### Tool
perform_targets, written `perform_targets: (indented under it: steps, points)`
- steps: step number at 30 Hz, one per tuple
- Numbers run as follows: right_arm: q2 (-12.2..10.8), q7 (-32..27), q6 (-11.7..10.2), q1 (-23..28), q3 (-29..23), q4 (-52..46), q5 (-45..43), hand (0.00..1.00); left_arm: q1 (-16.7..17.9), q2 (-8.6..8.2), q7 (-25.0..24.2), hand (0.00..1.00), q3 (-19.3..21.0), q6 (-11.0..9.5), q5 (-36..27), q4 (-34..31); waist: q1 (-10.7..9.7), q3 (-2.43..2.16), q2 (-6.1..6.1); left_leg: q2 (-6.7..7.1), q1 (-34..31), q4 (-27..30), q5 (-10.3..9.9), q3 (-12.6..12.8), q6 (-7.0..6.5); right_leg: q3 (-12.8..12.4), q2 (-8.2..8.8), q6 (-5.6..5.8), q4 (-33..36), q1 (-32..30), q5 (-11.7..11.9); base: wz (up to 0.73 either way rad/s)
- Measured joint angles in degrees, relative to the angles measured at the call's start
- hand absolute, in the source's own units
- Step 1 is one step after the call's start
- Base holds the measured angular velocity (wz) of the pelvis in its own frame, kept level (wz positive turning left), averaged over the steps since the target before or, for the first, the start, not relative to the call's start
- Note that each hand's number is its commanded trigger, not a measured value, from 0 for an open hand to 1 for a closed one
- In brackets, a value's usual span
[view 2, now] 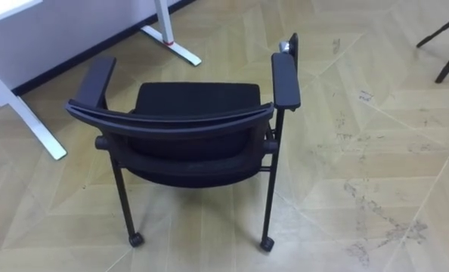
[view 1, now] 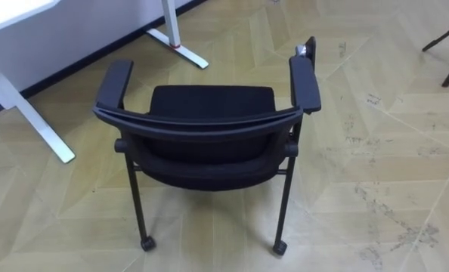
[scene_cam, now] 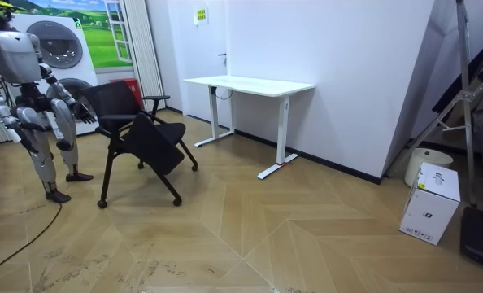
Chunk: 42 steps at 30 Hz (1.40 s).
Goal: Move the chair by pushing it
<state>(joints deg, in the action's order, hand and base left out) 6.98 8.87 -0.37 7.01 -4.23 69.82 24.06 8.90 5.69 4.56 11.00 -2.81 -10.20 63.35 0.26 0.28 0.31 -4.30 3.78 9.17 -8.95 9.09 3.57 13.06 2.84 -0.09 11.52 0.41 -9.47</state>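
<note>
Fingers of the left hand [scene_cam: 85, 112] look straight and spread, holding nothing, though it is too far off in the room view to be sure. It is raised just behind the black chair [view 1: 209, 125], seemingly not touching it. How the right hand [scene_cam: 15, 122] is set by the robot's waist I cannot tell. The chair stands on its casters directly before the robot, backrest nearest, armrests and seat pointing away. A white desk [scene_cam: 250, 85] stands against the wall beyond, ahead and to the robot's left. Washing machines [scene_cam: 58, 41] are behind the robot, and a white box [scene_cam: 430, 203] sits well apart at the room view's right.
</note>
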Motion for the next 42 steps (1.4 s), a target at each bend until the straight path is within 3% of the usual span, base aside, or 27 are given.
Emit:
perform_targets:
  steps: [5, 10, 14, 18, 23, 28, 30, 36, 42]
  points:
    - [0.24, -0.18, -0.08, -0.44, -4.03, 0.5, -2.42, 0.0, -2.54, 0.34, 6.12, 0.0, 4.44, -0.48, 2.31, -1.38, 0.02, 0.08, 0.76, 0.0, -0.06, 0.01, -0.42, -0.03, -0.6, -0.05, 0.02, 0.08, 0.47, -0.37, -0.05, 0.0]
    - [0.43, -0.73, -0.5, -0.62, -4.53, 1.53, -2.98, 0.0, -3.84, 1.23, 10.41, 0.0, 4.89, -1.32, 2.41, -3.99, -0.12, 0.1, 1.73, 0.0, -0.21, -0.1, -0.97, 0.04, -0.91, -0.32, 0.04, 0.26, 1.13, -0.49, 0.0, -0.02]
    - [0.52, -0.83, -1.01, -1.54, -6.23, 1.56, -4.36, 0.0, -4.88, 2.5, 15.59, 0.0, 5.06, -2.82, 6.64, -9.96, -0.22, -0.21, 2.43, 0.02, -0.2, 0.15, -0.97, 0.04, -0.91, -0.36, 0.06, 0.27, 1.27, -0.21, 0.09, 0.0]
    - [0.56, -0.69, -1.26, -1.7, -6.21, 1.69, -4.42, 0.0, -5.91, 2.54, 20.18, 0.0, 5.78, -2.85, 13.28, -15.95, -0.9, -0.44, 3.34, 0.03, -0.22, 0.16, -0.96, -0.24, -0.91, -0.33, 0.04, 0.26, 1.15, -0.47, 0.09, 0.0]
    - [0.61, -0.7, -1.22, -1.71, -6.16, 1.55, -4.19, 0.0, -5.97, 2.68, 23.54, 0.0, 5.55, -2.63, 18.48, -26.34, -1.77, -0.49, 3.48, 0.09, -0.02, 0.17, -0.95, -0.48, -0.92, -0.42, 0.06, 0.27, 1.24, -0.22, 0.08, -0.01]
    - [0.6, -0.77, -1.18, -2.04, -6.07, 1.77, -4.31, 0.0, -6.18, 3.81, 24.12, 0.0, 4.55, -2.4, 28.07, -30.87, -3.09, -0.12, 2.81, 0.1, 0.04, 0.15, -0.95, -0.48, -0.92, -0.56, 0.06, 0.29, 1.21, -0.2, 0.07, -0.01]
    - [0.6, -0.83, -0.97, -2.0, -6.06, 2.18, -4.27, 0.0, -6.15, 4.0, 24.05, 0.0, 3.36, -2.17, 32.4, -35.8, -3.13, 0.14, 2.33, 0.1, -0.16, 0.16, -0.96, -0.46, -0.92, -0.44, 0.05, 0.29, 1.07, -0.33, 0.07, 0.04]
    - [0.64, -0.6, -0.87, -1.96, -6.05, 2.21, -3.93, 0.0, -6.28, 4.22, 23.86, 0.0, 1.89, -2.09, 37.62, -45.16, -3.59, 0.12, 2.89, 0.09, -0.14, -0.01, -0.97, -0.39, -0.92, -0.69, 0.0, 0.31, 1.04, -0.36, 0.08, 0.0]
    - [0.97, -0.49, -1.06, -2.81, -5.61, 3.87, -3.5, 0.0, -6.26, 4.5, 22.88, 0.0, -1.25, -1.82, 43.15, -46.97, -4.79, -0.03, 3.52, 0.13, -0.58, 0.01, -0.97, -0.41, -0.92, -0.45, -0.06, 0.39, 0.18, -0.21, 0.22, 0.01]
